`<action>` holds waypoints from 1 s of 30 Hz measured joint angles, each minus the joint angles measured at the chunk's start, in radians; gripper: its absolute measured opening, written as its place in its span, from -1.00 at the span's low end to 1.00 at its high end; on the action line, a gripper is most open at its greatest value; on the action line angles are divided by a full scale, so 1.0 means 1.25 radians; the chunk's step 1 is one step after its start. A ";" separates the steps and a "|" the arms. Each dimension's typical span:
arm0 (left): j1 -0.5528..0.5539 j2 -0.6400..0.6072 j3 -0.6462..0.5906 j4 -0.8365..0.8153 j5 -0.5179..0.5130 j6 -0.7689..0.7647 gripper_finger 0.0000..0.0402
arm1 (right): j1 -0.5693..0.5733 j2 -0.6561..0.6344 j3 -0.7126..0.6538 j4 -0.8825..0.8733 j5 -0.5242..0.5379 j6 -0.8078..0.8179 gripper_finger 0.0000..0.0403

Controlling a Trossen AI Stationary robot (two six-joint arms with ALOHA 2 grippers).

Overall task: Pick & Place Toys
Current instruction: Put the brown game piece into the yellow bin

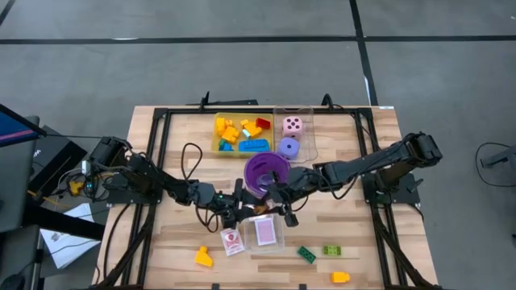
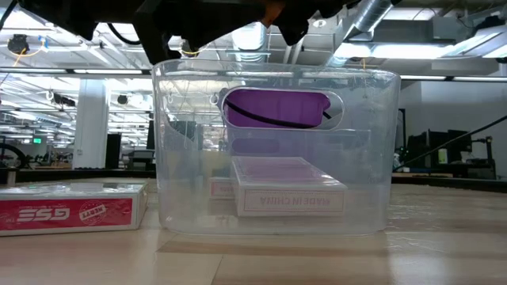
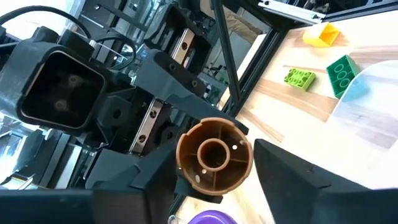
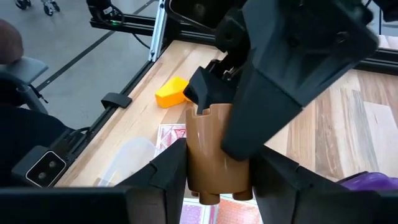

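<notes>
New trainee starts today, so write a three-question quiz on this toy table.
1. True or false: the pink die lies on the bare table.
2. What do the left tool and the right tool both hold? A brown piece; B yellow brick; C purple cup.
3. How many green bricks lie loose on the table?
Key: 1 false, it sits in a clear tray; 2 A; 3 two.

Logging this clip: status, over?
Left end effector and right end effector both shut on brown brick, above clear tray. Purple cup close by.
</notes>
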 joint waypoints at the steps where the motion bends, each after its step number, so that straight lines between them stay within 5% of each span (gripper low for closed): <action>1: 0.000 0.000 0.000 0.000 0.001 0.000 -0.04 | 0.000 0.000 0.000 0.000 0.000 0.000 -0.28; 8: 0.000 0.000 0.000 0.000 0.002 -0.005 -0.33 | 0.001 0.000 0.000 0.001 -0.002 -0.002 -0.27; 30: 0.006 -0.002 0.001 -0.014 -0.019 -0.040 -0.33 | -0.014 -0.028 -0.002 -0.004 0.049 -0.021 0.07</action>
